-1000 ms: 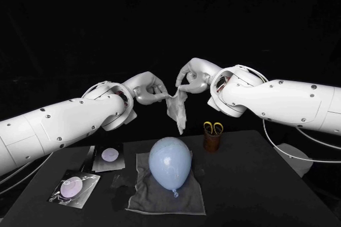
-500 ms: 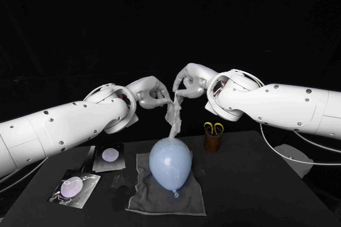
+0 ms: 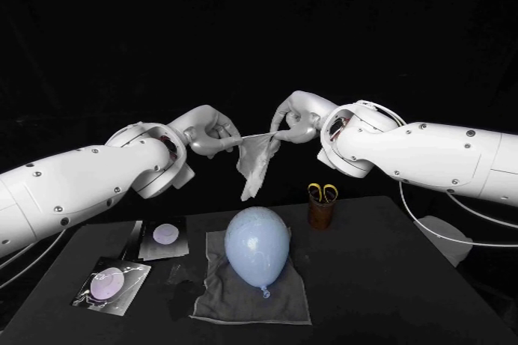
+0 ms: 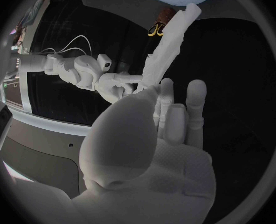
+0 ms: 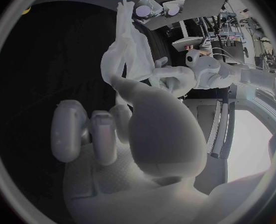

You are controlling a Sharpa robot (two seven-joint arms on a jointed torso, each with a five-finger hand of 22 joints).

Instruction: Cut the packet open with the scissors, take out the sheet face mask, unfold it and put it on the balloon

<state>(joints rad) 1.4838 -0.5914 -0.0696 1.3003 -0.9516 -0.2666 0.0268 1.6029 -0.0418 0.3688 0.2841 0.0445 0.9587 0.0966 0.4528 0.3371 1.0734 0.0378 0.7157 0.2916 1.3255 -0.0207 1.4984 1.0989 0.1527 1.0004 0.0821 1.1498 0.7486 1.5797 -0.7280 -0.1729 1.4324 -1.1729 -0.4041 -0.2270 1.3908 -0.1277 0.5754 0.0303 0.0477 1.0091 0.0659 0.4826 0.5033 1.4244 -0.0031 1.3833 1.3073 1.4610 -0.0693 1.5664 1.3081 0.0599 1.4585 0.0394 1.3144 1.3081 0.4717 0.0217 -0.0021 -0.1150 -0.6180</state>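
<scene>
Seen from the head, the left hand [image 3: 210, 138] and right hand [image 3: 293, 125] each pinch the top edge of the face mask [image 3: 254, 164]. They hold it clear above the balloon [image 3: 257, 244] on its cloth [image 3: 221, 300], apparently so it can hang free and be pulled open. From the left wrist, that hand's thumb presses the face mask [image 4: 169, 50] against its fingers, the rest dangling toward the balloon. From the right wrist, the right hand [image 5: 135, 134] grips likewise, close beside the left, the face mask only partly unfolded.
</scene>
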